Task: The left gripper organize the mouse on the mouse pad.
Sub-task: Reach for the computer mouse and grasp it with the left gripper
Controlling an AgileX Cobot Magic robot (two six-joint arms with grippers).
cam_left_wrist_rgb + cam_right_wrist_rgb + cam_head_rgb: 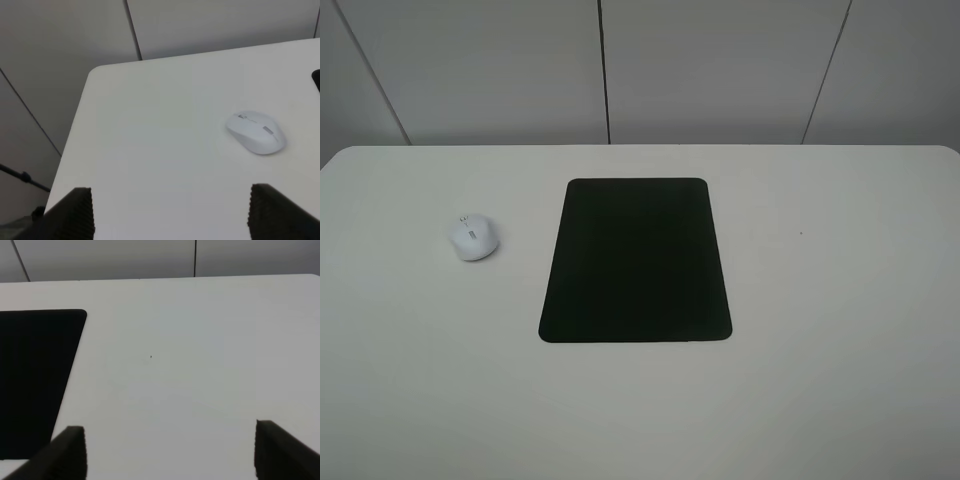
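At the near edge of the left wrist camera's view, the left hand hangs above the white surface. Its two dark ribbed fingertips are set wide apart with nothing between them, so it holds nothing. Ahead of the hand, a little off its centre line, the mouse lies on the bare surface: a small white oval, resting on its base, touched by nothing. Just beyond it, a black corner of the mouse pad shows.

From the high camera neither arm is in sight. The mouse sits well to the left of the pad, apart from it, and the pad lies flat at the middle of the surface. The right hand also stands open and empty, over bare surface on the pad's other side. A pale panelled wall closes the scene behind.

The task looks to be at its very start: the approach to the mouse, with no grasp yet. The next move likely calls for bringing the left hand forward and down, centring the fingers over the mouse, then closing across its width.
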